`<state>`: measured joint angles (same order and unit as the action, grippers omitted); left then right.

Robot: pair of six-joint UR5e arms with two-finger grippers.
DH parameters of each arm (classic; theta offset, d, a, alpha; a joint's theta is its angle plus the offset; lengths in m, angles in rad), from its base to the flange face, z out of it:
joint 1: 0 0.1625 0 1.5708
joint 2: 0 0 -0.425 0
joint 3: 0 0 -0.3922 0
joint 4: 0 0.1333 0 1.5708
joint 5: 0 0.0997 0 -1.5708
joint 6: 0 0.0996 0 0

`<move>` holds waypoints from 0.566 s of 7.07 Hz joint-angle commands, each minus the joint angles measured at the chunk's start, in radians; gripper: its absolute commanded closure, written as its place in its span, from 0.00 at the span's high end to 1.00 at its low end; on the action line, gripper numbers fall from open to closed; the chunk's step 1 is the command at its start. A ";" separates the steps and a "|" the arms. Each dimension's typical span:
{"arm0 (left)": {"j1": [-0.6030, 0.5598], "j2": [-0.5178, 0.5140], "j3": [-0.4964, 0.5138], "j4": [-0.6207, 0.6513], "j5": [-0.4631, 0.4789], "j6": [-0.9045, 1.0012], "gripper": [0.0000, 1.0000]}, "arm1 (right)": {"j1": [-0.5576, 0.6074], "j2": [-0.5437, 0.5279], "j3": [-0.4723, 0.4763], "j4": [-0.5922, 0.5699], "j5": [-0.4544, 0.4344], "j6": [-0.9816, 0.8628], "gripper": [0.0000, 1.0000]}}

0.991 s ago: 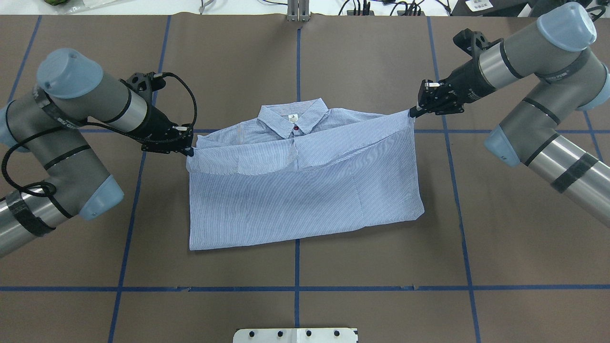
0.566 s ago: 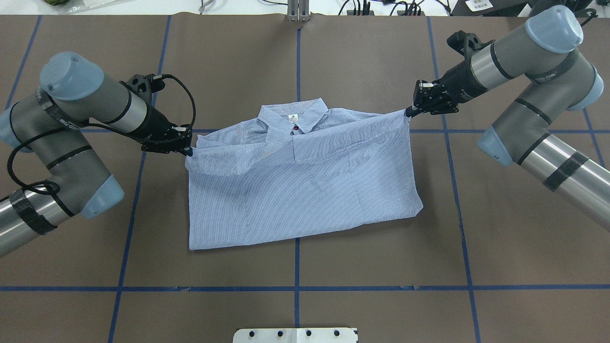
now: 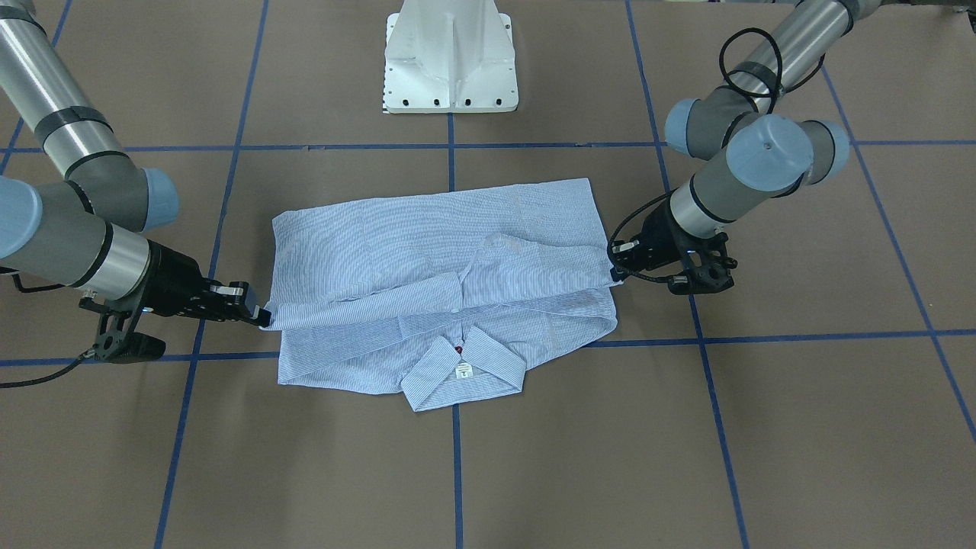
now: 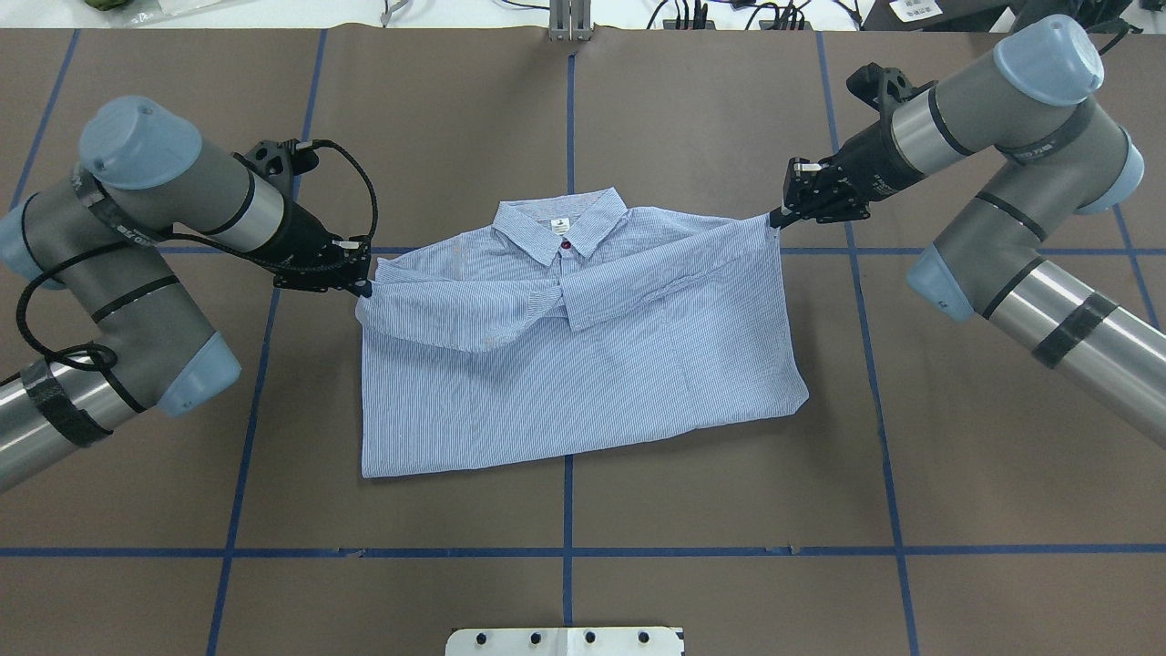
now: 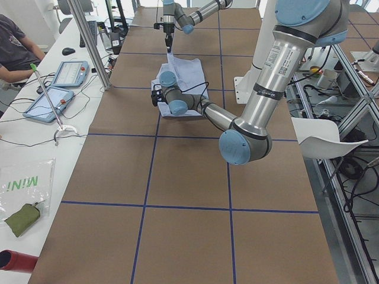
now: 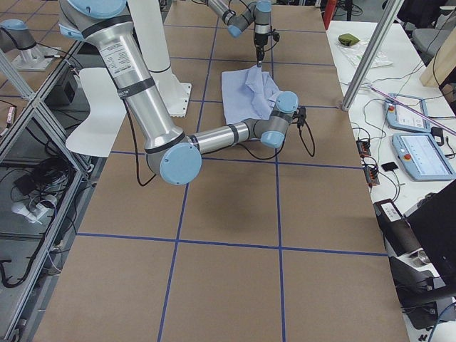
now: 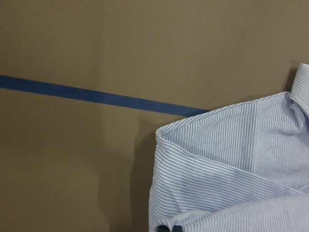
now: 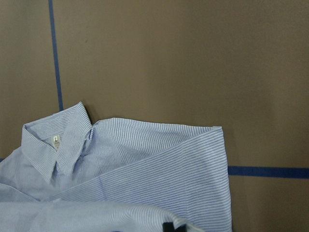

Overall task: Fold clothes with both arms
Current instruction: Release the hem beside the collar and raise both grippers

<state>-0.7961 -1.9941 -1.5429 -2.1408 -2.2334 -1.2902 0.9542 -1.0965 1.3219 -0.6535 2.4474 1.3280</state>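
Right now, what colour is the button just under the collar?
The button is red, clearest in the overhead exterior view.

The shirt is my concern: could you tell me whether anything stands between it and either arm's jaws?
Nothing visible does: the left arm and right arm each pinch a corner of the shirt in closed jaws.

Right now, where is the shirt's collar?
Overhead view: the collar sits at the far edge of the shirt, on the centre tape line, between the left gripper and right gripper.
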 commanded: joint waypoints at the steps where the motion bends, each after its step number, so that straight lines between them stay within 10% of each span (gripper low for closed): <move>1: 0.000 -0.002 0.001 0.001 0.006 -0.001 0.59 | 0.000 0.000 -0.010 0.000 -0.001 0.003 0.61; 2: -0.005 -0.003 -0.002 0.001 0.011 -0.001 1.00 | 0.001 -0.005 -0.010 0.003 -0.013 0.000 1.00; 4: -0.040 -0.003 -0.005 0.005 0.009 -0.001 1.00 | 0.004 -0.028 0.008 0.011 0.005 -0.001 1.00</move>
<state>-0.8172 -1.9970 -1.5454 -2.1381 -2.2239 -1.2916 0.9559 -1.1098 1.3163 -0.6482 2.4421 1.3276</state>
